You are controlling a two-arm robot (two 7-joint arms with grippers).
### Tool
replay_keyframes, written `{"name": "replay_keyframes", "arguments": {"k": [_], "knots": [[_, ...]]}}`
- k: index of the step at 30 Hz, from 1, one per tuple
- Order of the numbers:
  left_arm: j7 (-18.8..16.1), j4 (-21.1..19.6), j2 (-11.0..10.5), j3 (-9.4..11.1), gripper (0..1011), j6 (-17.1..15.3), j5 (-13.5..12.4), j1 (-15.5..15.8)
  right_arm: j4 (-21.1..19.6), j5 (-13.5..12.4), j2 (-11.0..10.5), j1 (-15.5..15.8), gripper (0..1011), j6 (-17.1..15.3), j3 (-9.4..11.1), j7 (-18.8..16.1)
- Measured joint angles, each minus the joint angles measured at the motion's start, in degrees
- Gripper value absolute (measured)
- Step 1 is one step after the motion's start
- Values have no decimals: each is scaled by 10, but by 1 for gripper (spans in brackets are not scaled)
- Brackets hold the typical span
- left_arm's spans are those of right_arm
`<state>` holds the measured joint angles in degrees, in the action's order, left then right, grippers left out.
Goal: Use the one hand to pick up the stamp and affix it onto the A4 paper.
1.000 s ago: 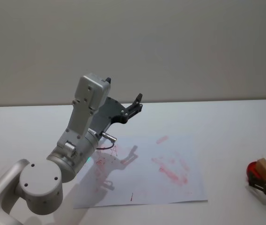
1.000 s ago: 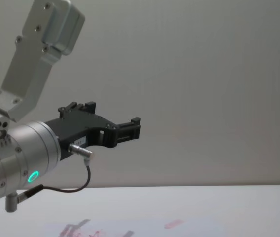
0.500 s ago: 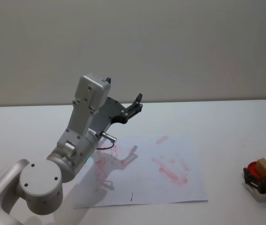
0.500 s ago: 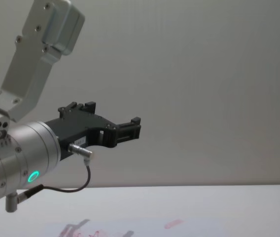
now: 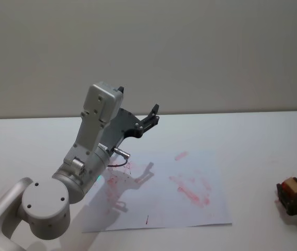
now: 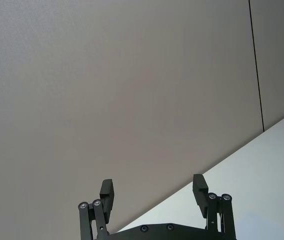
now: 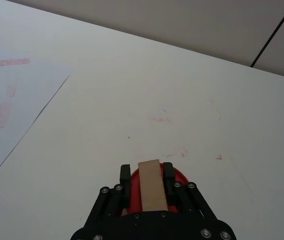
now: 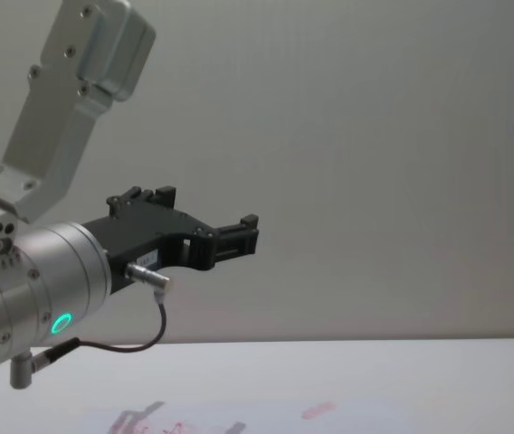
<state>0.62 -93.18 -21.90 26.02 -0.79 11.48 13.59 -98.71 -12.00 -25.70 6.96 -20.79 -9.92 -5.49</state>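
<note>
Stamp (image 5: 292, 184), head view: small tan block between the right gripper's closing fingers, low over the table (image 5: 253, 136). The A4 paper (image 5: 159, 198) lies flat, well apart to that gripper's left, already bearing red marks. The left gripper (image 5: 149, 118) is parked, raised above the sheet's far left corner.

Left wrist view: left gripper (image 6: 153, 192), fingers spread wide, nothing between them.

Right wrist view: right gripper (image 7: 147, 175), fingers (image 7: 125, 181) closing on the two long flat sides of the stamp (image 7: 152, 192), which sits between them with a gap still showing at the left finger. A red pad (image 7: 183, 176) lies directly under the fingertips. A corner of the A4 paper (image 7: 12, 95) is well apart from the gripper.

Chest view: left gripper (image 8: 239, 237) aloft, pointing away from the body; the A4 paper (image 8: 257, 418) is far below it.

Handling, as judged: the stamp looks like wood or similar, so it should be stiff, light and not fragile. Its flat parallel sides should not slip under a firm pinch. Hold it across those sides, well above the base, since the underside probably carries wet ink and must meet the paper squarely.
</note>
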Motion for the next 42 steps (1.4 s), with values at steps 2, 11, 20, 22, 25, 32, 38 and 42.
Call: {"name": "replay_keyframes", "arguments": {"k": [2, 11, 20, 22, 25, 32, 38, 42], "knots": [[0, 0, 0, 0, 1001, 0, 0, 0, 0, 0, 0, 0, 359, 0, 0, 0], [0, 0, 0, 0, 1001, 0, 0, 0, 1, 1, 1, -1, 219, 0, -1, -1], [0, 0, 0, 0, 1001, 0, 0, 0, 1, 3, 3, -4, 219, 7, -1, -7], [0, 0, 0, 0, 1001, 0, 0, 0, 1, 3, 3, -6, 219, 11, -1, -10], [0, 0, 0, 0, 1001, 0, 0, 0, -1, 3, 6, -11, 219, 22, -1, -17], [0, 0, 0, 0, 1001, 0, 0, 0, -6, -4, 16, -27, 219, 47, -5, -42], [0, 0, 0, 0, 1001, 0, 0, 0, -7, -12, 35, -53, 219, 69, -14, -78], [0, 0, 0, 0, 1001, 0, 0, 0, 0, -14, 48, -70, 219, 79, -21, -103]]}}
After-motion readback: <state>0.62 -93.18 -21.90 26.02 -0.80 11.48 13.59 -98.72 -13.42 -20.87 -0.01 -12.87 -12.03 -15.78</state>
